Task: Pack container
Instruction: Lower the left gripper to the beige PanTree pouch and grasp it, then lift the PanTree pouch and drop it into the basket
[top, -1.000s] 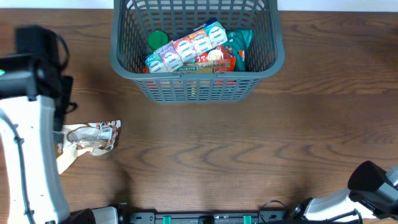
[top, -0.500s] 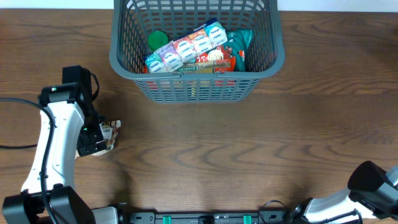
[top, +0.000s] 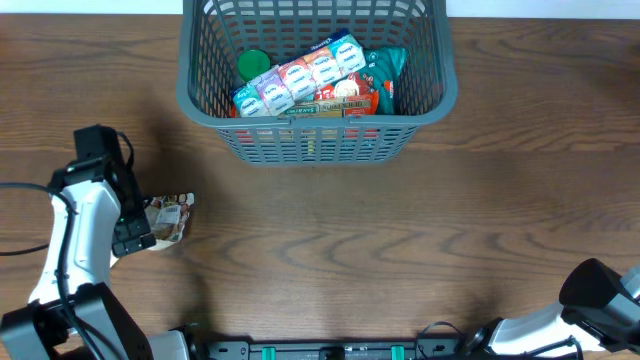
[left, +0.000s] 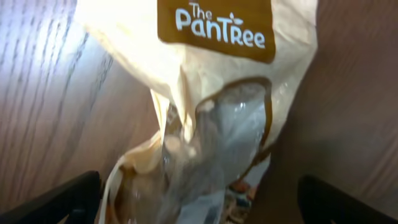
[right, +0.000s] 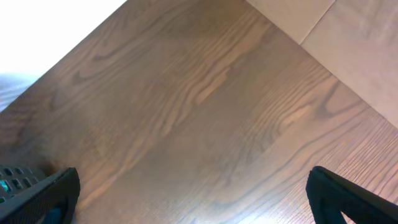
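Observation:
The dark grey lattice container (top: 430, 95) stands at the back middle of the table and holds several snack packets (top: 305, 80). A cream "The PanTree" snack bag with a clear window (top: 170, 217) lies on the table at the left; it fills the left wrist view (left: 211, 93). My left gripper (top: 135, 235) is directly over the bag, open, its fingers (left: 199, 202) spread to either side of the bag. My right gripper (right: 193, 193) is open and empty over bare wood; its arm shows at the lower right of the overhead view (top: 600, 300).
The dark wood table (top: 400, 240) stretches between the bag and the container. A pale floor shows past the table edge in the right wrist view (right: 348, 37).
My left arm swung in from the left edge over the bag, then shifted slightly back left and lower. The bag, the container and the right arm have not moved.

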